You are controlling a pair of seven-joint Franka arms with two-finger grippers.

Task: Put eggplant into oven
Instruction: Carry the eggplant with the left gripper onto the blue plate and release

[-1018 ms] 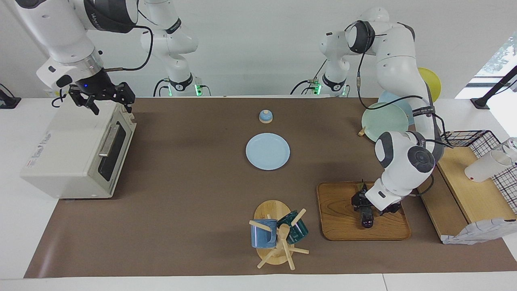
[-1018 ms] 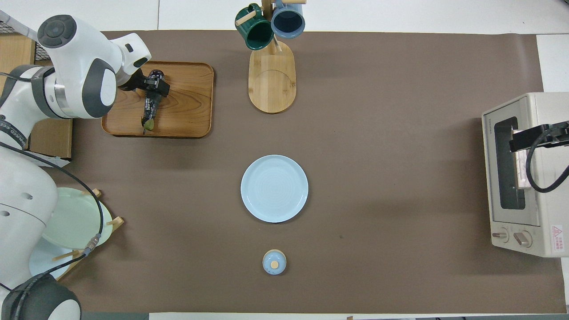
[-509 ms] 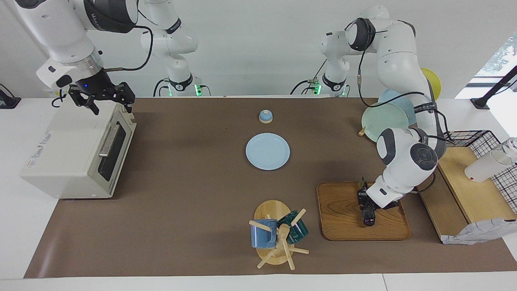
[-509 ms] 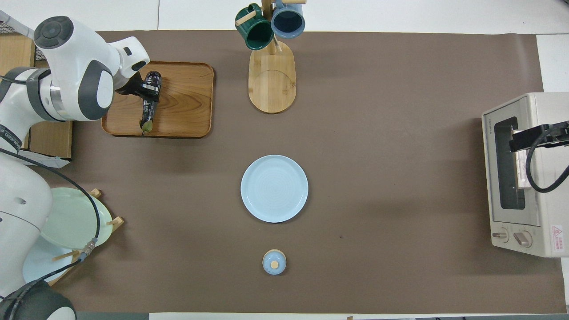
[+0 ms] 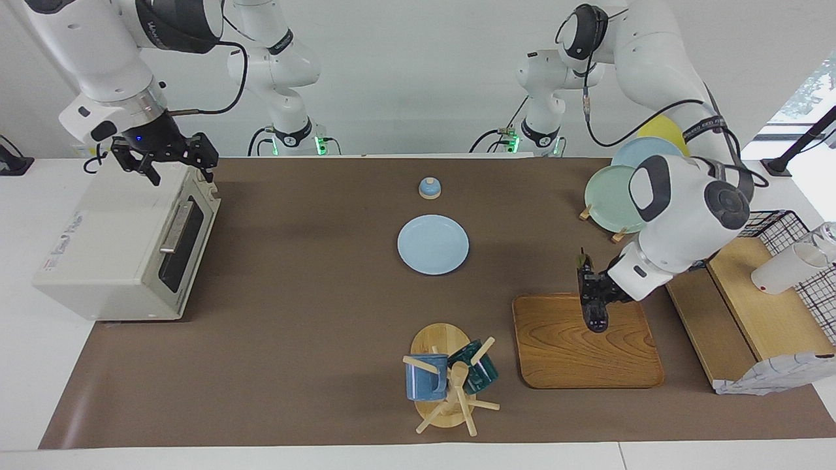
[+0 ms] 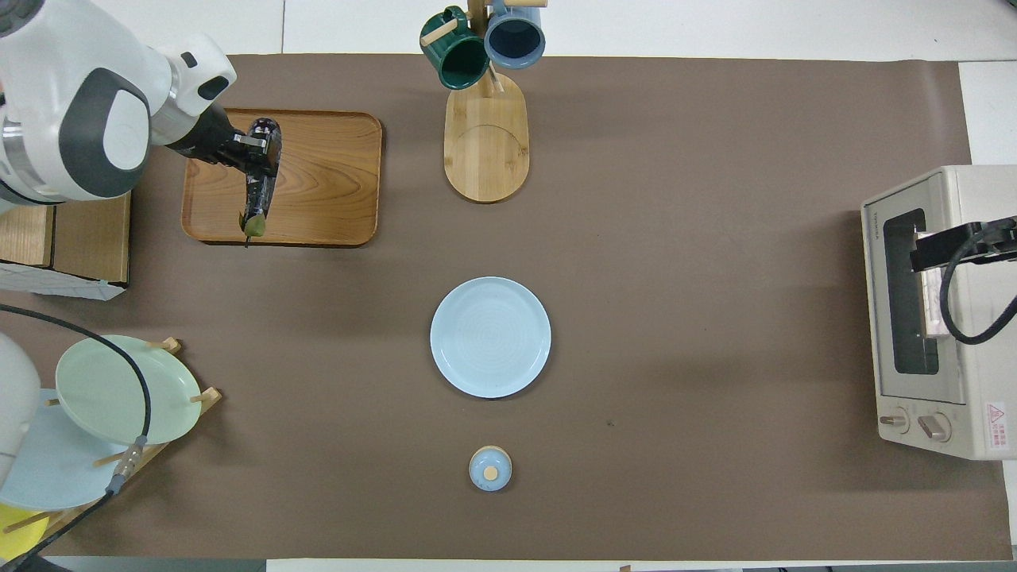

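Note:
The eggplant (image 5: pixel 593 307) is dark and glossy with a green stem. My left gripper (image 5: pixel 599 292) is shut on it and holds it in the air over the wooden tray (image 5: pixel 562 356), stem end toward the robots. In the overhead view the eggplant (image 6: pixel 259 183) hangs from the left gripper (image 6: pixel 253 151) over the tray (image 6: pixel 326 175). The cream-white oven (image 5: pixel 111 248) stands at the right arm's end of the table with its dark glass door shut. My right gripper (image 5: pixel 171 168) is open and waits over the top edge of the oven (image 6: pixel 977 199).
A light blue plate (image 5: pixel 433 245) lies mid-table, with a small blue lid (image 5: pixel 430 188) nearer to the robots. A mug tree (image 5: pixel 450 382) with two mugs stands beside the tray. A plate rack (image 5: pixel 620 196), a wire basket (image 5: pixel 771 225) and a white cup (image 5: pixel 784 269) are at the left arm's end.
My left gripper has lifted the eggplant off the tray and carried it up and slightly toward the robots. The right arm has not moved.

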